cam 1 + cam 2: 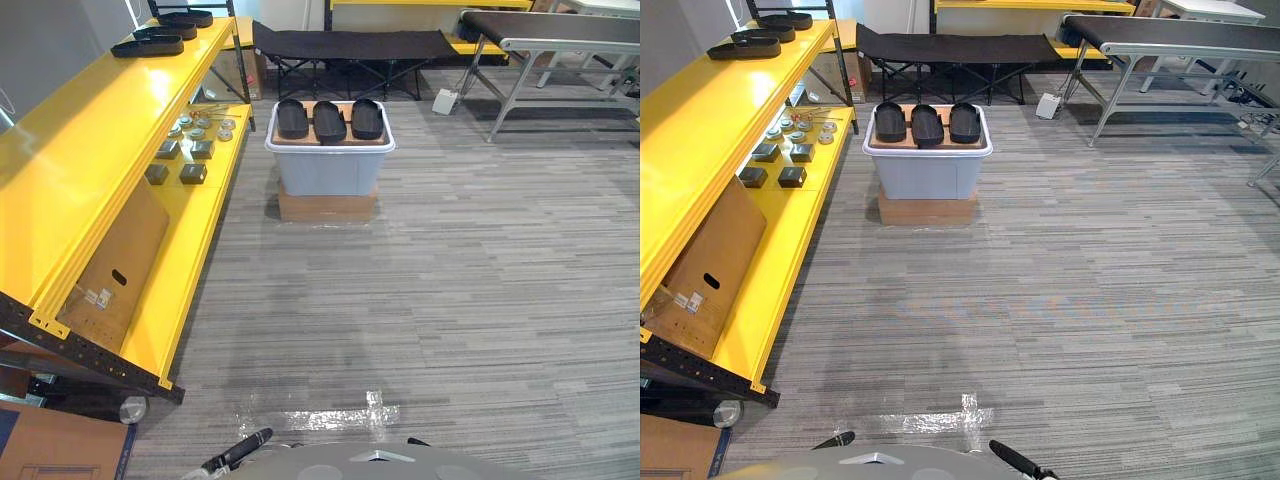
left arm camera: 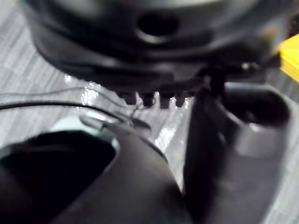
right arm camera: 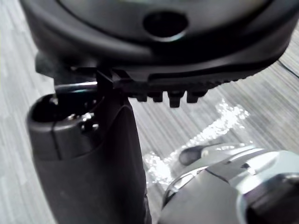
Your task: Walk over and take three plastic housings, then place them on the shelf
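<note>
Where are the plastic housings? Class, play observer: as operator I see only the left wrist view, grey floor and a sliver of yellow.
Observer: Three black housings lie side by side on top of a grey tub, straight ahead.
Operator: And the shelf?
Observer: The yellow shelf runs along the robot's left.
Operator: Is it bare?
Observer: No, three similar housings lie at the far end of its top level.

This looks like a workshop or test lab: a long yellow steel shelf (image 1: 90, 170) holding small parts (image 1: 193, 173), a conveyor (image 1: 1180, 35) on a metal frame, and a grey bin (image 1: 330, 172) topped with black housings (image 1: 329, 120) on grey carpet (image 1: 450, 300).
</note>
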